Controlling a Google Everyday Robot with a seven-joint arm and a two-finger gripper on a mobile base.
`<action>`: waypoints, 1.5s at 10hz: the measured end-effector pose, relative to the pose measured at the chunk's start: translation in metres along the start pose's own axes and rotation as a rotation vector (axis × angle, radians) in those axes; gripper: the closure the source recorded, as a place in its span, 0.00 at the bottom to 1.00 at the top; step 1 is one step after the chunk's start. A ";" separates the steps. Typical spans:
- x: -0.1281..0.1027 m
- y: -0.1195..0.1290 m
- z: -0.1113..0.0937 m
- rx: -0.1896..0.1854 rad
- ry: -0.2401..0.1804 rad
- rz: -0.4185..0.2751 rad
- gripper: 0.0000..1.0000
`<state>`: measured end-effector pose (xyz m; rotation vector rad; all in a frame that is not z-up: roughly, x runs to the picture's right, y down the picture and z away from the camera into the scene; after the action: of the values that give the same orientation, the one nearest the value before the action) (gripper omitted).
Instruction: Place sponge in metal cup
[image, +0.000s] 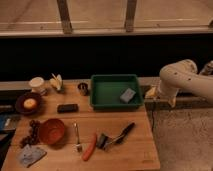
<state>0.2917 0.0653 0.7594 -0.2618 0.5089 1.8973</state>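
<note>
Gripper is hanging off the table's right side, just beside the green tray. The tray's right wall is standing between it and the sponge inside. Metal cup is sitting just beside the tray's left wall, mouth facing up, reachable from above. Yellow object and white cup are standing further left, clear of it. Bare wood is running along the tray's front, between it and the black-handled tool.

We see dim, warm light; the brightest band lies at twelve o'clock; the end effector, at three o'clock, looks dusky.
</note>
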 end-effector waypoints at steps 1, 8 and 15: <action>0.000 0.000 0.000 0.000 0.000 0.000 0.22; 0.000 0.000 0.000 0.000 0.000 0.000 0.22; -0.002 0.010 -0.012 -0.032 -0.029 -0.032 0.22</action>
<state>0.2827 0.0548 0.7522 -0.2615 0.4530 1.8761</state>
